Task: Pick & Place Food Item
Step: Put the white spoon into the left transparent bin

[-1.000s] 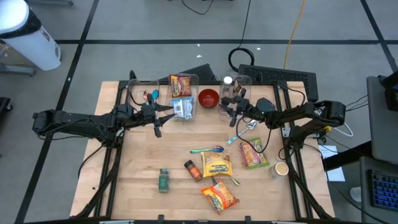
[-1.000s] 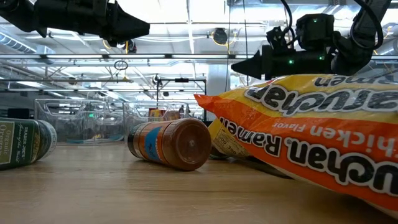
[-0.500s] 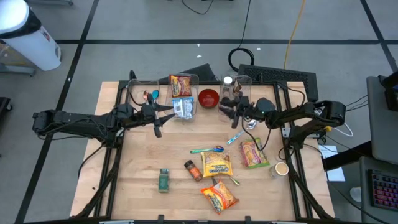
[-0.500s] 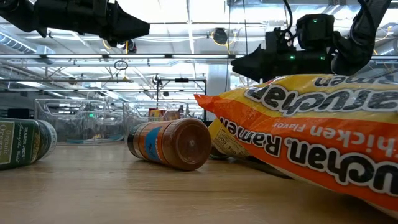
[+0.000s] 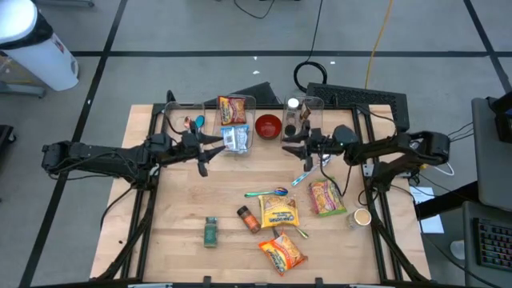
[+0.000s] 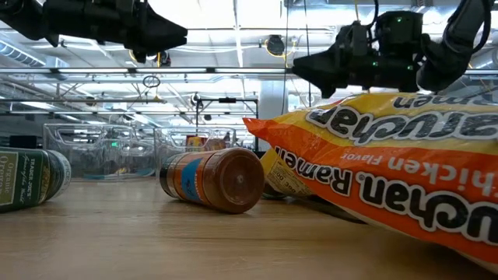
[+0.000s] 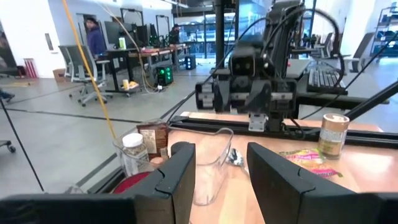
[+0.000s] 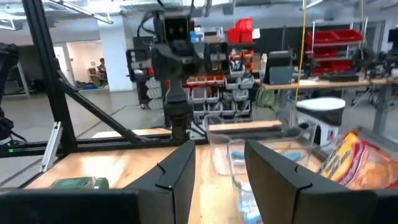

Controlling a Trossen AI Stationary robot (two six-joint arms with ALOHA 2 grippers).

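Observation:
Both grippers hover open and empty above the table's far middle, facing each other. My left gripper (image 5: 210, 150) is beside a clear bin (image 5: 235, 122) that holds a ramen packet and a blue packet. My right gripper (image 5: 290, 148) is near a clear bin (image 5: 301, 118) with a white-lidded jar. On the table lie three ramen packets (image 5: 278, 212) (image 5: 282, 251) (image 5: 324, 197), a brown spice jar (image 5: 248, 218) on its side, a green jar (image 5: 210, 231) and a spoon (image 5: 269, 192). In the low view the right gripper (image 6: 311, 66) hangs above the nearest ramen packet (image 6: 389, 167).
A red bowl (image 5: 268, 126) stands between the two bins. A third clear bin (image 5: 183, 120) is at the far left. A spice jar (image 5: 362, 216) stands at the right edge. A blue utensil (image 5: 302, 176) lies below the right gripper. Bare wood shows on the near left.
My right gripper has gone a little toward the table's near edge and risen slightly, still open. My left arm has kept still.

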